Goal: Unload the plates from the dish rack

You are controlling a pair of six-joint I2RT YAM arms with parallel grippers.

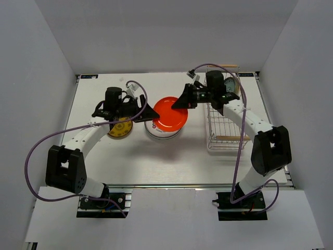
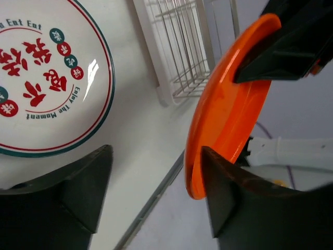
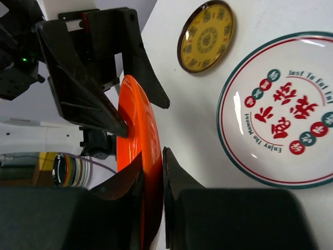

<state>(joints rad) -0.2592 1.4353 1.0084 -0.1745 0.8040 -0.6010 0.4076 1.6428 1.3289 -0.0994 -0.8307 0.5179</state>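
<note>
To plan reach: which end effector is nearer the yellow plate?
Left. The left end effector is beside the yellow plate; the right end effector, gripping the orange plate, is farther.

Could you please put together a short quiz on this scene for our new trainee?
1. True or false: the right gripper is shut on the orange plate.
2. In the top view, what lies below the orange plate? A) a white plate with red motifs; B) a blue bowl; C) a black tray.
3. Fill in: the left gripper has its jaws ____, with one finger on each side of the orange plate's rim.
Key: 1 true; 2 A; 3 open.
</note>
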